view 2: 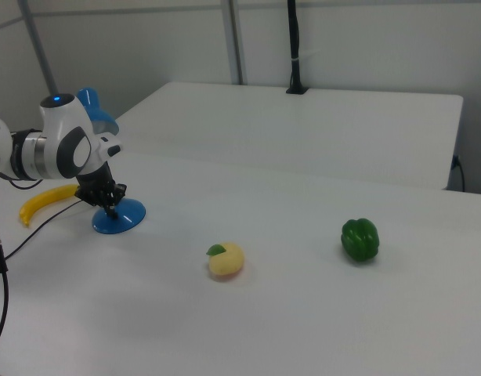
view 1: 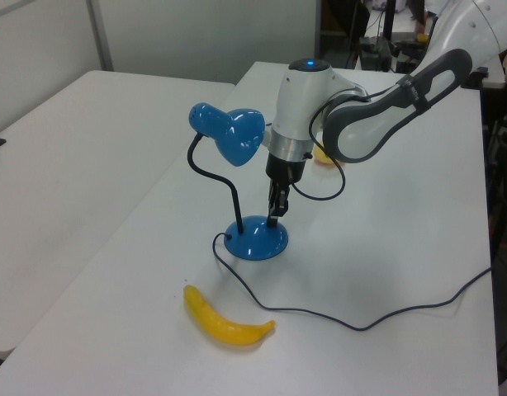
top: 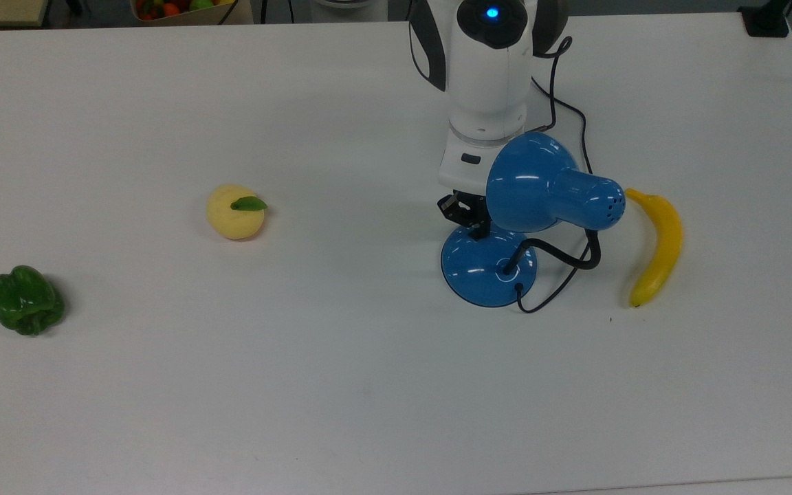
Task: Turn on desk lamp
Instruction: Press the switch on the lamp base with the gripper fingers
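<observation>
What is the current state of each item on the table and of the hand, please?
desk lamp: upright, shade unlit.
hand: tips down at the lamp's base.
banana: lying flat beside the lamp.
yellow fruit: resting, untouched.
green pepper: resting, untouched.

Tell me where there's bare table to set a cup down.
The broad stretch between the yellow fruit and the desk lamp base is bare, as is the top view's bottom third of the table. It is crowded around the lamp, with the gripper, cord and banana.
</observation>
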`<state>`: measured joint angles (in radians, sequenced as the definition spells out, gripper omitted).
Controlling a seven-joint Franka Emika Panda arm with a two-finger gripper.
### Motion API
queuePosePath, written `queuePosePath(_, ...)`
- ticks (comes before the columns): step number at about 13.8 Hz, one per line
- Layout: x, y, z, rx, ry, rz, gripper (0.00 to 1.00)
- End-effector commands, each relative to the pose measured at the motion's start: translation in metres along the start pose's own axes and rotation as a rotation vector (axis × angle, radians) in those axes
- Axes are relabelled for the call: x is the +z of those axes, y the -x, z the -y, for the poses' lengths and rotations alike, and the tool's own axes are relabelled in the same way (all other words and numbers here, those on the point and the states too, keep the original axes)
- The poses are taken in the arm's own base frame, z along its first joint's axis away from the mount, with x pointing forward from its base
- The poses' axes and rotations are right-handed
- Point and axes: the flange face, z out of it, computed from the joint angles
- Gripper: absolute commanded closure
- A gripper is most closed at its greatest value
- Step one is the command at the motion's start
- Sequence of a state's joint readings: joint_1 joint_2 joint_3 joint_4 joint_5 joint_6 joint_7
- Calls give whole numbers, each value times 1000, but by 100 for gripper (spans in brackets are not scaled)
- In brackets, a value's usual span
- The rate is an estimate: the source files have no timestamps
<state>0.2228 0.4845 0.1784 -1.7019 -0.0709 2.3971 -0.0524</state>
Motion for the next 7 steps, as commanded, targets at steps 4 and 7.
queuePosePath(4, 19, 1, 2, 1, 12, -16, 100)
queuePosePath(7, 16, 0, 2, 3, 12, -19, 100)
